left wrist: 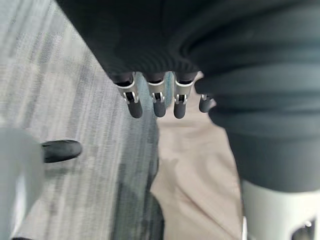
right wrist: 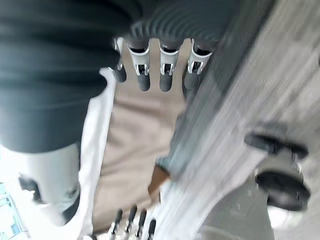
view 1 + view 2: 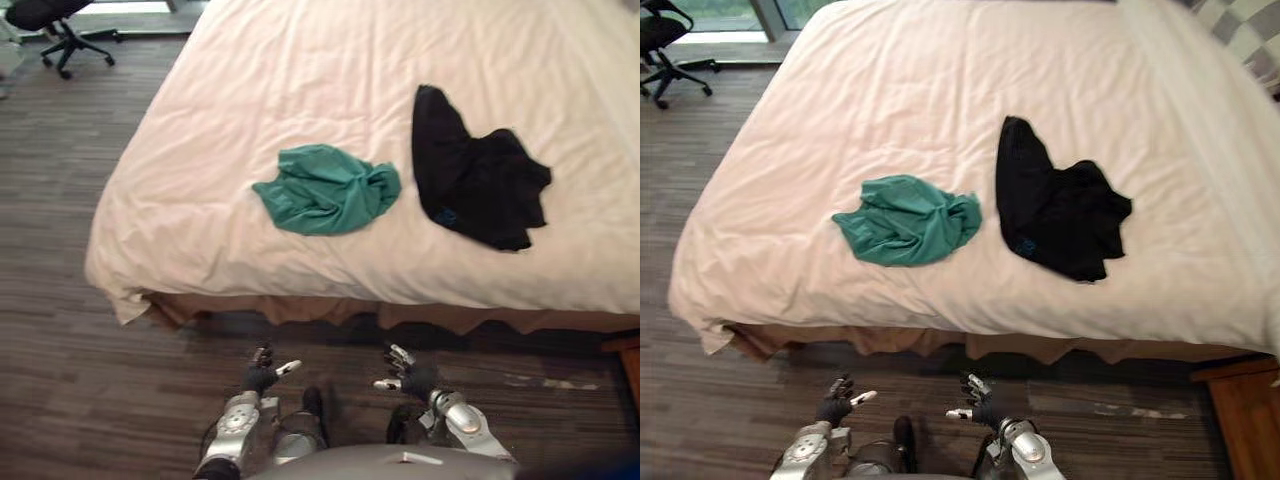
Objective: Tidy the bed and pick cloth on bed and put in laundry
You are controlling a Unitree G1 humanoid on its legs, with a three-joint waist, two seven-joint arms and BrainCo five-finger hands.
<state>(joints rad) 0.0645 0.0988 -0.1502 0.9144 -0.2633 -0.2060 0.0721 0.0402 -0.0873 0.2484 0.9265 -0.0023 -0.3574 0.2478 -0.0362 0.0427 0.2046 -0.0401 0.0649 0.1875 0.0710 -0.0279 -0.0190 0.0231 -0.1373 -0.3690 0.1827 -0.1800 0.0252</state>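
Green cloth [image 3: 328,188] and black cloth [image 3: 475,175] lie on the bed [image 3: 300,80]; left hand [image 3: 262,375] and right hand [image 3: 408,375] hang empty, fingers relaxed.

The bed [image 3: 300,80], spread with a pale, lightly creased sheet, stood on a dark wood-grain floor [image 3: 60,330]. A crumpled green cloth [image 3: 328,188] lay near its near edge. Just right of it, apart, lay a rumpled black cloth [image 3: 475,180]. An office chair [image 3: 60,25] stood on the floor at far left.
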